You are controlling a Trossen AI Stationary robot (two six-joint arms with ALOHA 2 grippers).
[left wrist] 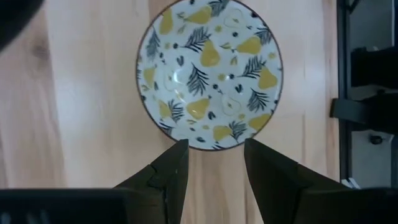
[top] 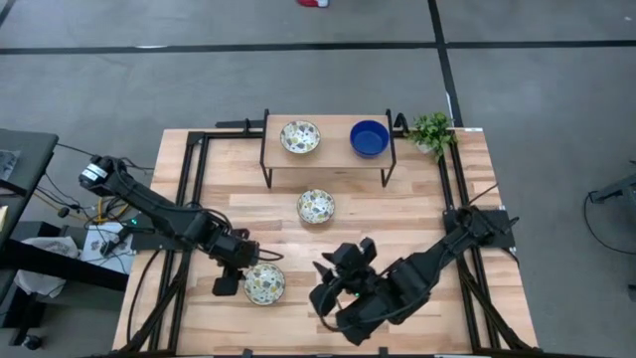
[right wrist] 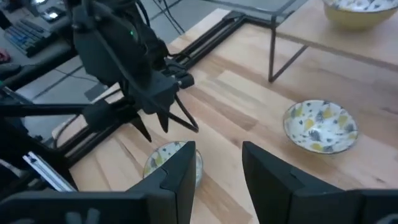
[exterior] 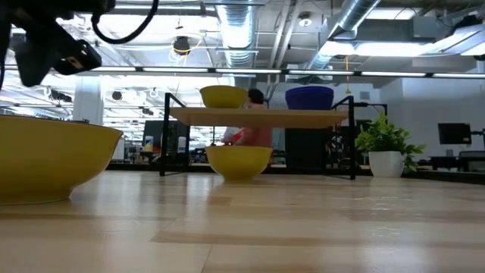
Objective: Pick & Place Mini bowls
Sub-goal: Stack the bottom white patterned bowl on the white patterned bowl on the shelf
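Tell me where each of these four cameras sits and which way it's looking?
High view: above the table, looking straight down; both arms show, left gripper beside a patterned bowl.
Low view: at tabletop height, looking level across toward the shelf; part of an arm shows at the upper left.
Left wrist view: on the left arm, looking down past its open fingers at that bowl.
Right wrist view: on the right arm, looking past its fingers toward the left arm.
Shared: the same bowl shows in all four views.
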